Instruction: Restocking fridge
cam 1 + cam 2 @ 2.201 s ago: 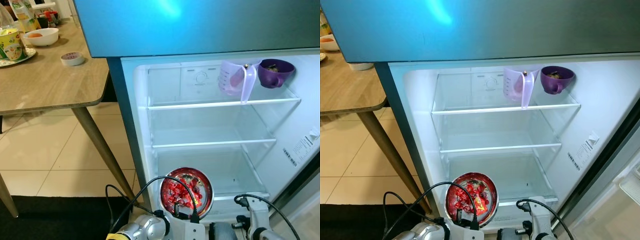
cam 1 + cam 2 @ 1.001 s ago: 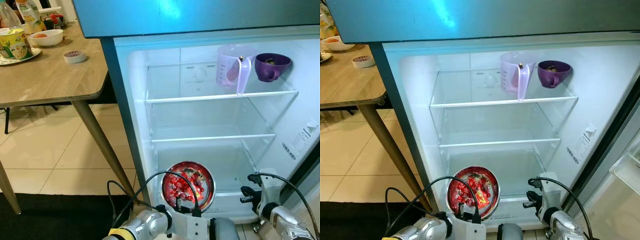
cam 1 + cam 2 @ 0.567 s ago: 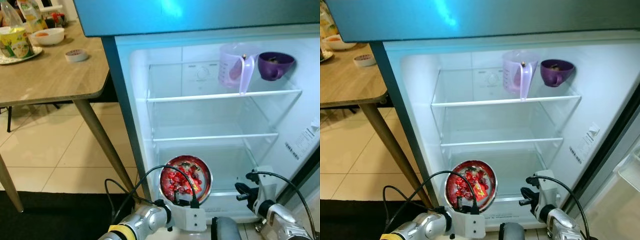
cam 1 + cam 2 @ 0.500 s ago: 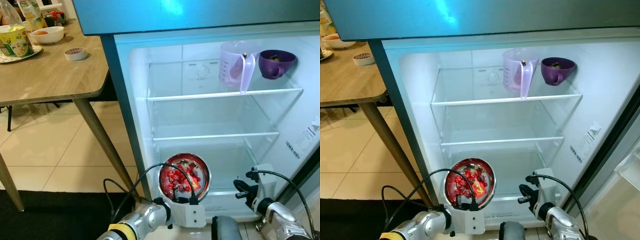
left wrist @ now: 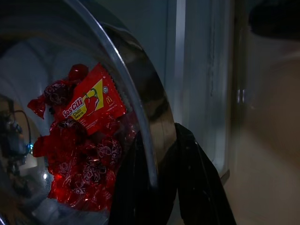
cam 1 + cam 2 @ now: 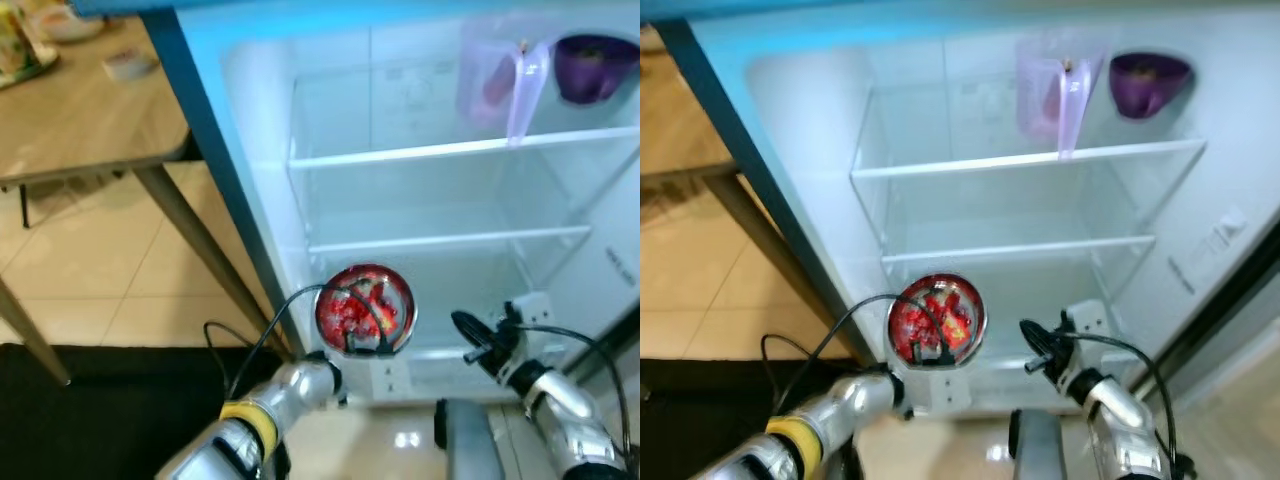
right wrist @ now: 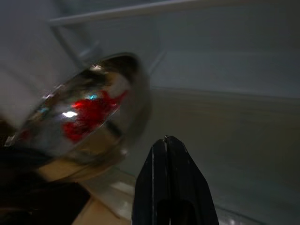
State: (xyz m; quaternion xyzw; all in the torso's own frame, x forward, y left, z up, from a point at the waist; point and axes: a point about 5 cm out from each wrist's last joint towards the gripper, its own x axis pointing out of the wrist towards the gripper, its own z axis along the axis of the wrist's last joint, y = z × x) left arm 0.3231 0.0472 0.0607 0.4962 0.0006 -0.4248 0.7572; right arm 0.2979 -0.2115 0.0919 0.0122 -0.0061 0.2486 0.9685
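Observation:
A steel bowl (image 6: 364, 309) of red wrapped candies, with a red chili sauce sachet (image 5: 93, 101) on top, hangs in front of the open fridge's lower compartment. My left gripper (image 5: 157, 187) is shut on the bowl's rim, one finger inside and one outside. In the left eye view the left gripper (image 6: 358, 350) sits at the bowl's lower edge. My right gripper (image 6: 466, 327) is to the right of the bowl and apart from it. In the right wrist view its fingers (image 7: 166, 154) press together with nothing between them, and the bowl (image 7: 89, 112) lies just beyond.
The fridge has two glass shelves (image 6: 430, 152). A lilac pitcher (image 6: 500, 75) and a purple cup (image 6: 595, 65) stand on the upper shelf at the right. A wooden table (image 6: 80, 120) with a tape roll (image 6: 128, 65) stands to the left. A black mat (image 6: 100, 400) covers the floor below.
The camera has tipped down and closer. The bowl has risen a little toward the fridge's lower opening. The right gripper has lifted and come nearer the bowl.

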